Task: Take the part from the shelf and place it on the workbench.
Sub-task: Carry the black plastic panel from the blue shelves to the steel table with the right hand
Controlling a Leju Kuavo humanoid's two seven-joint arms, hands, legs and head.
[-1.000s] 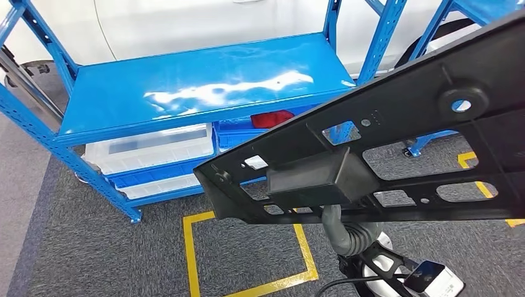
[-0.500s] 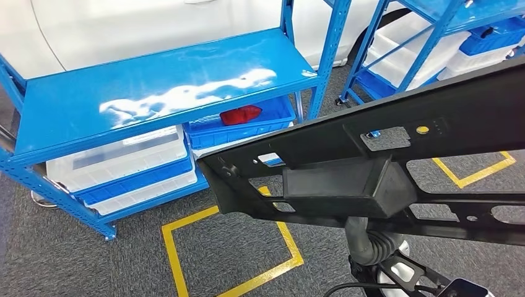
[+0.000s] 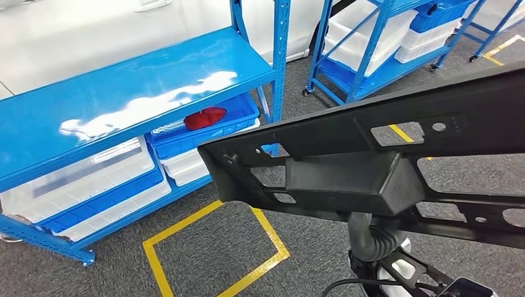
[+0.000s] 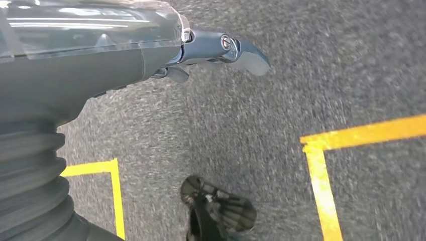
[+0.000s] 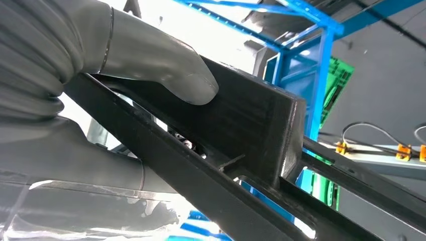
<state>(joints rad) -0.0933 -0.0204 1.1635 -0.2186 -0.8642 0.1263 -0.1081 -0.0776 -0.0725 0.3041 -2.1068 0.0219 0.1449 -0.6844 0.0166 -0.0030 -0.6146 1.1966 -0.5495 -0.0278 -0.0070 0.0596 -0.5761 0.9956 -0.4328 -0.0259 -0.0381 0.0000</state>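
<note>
Clearly the part (image 3: pixel 384 167), a long black plastic frame with cut-out windows and a boxy block near its middle, is off the shelf (image 3: pixel 124 105) and carried in the air over the grey carpet, well apart from the blue rack. The right robot hand (image 5: pixel 150 60) holds it from beneath: in the right wrist view the thick grey thumb presses on the flat face of the block while the rest of the robot hand lies under the bar, a clamp that looks chosen because the block gives the broadest, stiffest surface near the frame's balance point. Gripped there, the frame rides tilted, its far end lower than the near end. The left robot hand (image 4: pixel 221 50) hangs by the robot's side over the carpet and yellow floor tape with nothing in it; a finger is extended, but whether the others are spread or curled I cannot tell. Bins sit on the shelf's lower levels, one with a red item (image 3: pixel 204 117). No counter is visible, so the carrying stage appears unfinished and the placing not yet begun.
</note>
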